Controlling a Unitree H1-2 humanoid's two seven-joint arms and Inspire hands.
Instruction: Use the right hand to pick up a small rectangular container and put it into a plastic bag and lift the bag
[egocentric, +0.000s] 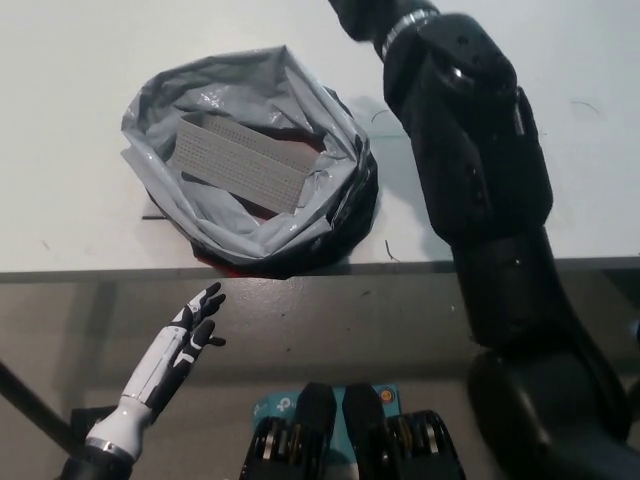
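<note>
The small grey container (240, 165) is lying inside the open plastic bag (330, 215), flat and slanted across the bottom, and the bag is sitting on the white table (80, 90) close to the near edge. The black right arm (470, 150) is reaching up along the right side of the bag, and its hand is running out of the top of the picture, so whether its fingers are apart or together cannot be told. The white left hand (185, 335) is hanging below the table edge at the lower left, holding nothing, with its fingers spread. With the container in the bag, the lift looks like the part left to do. To do it well, the right hand should be coming down on the bunched rim at the bag's right side, gathering a good fold of plastic rather than a single thin layer, and closing firmly before rising. A straight, slow pull upward should be keeping the container settled at the bottom rather than tipping it toward the open mouth.
</note>
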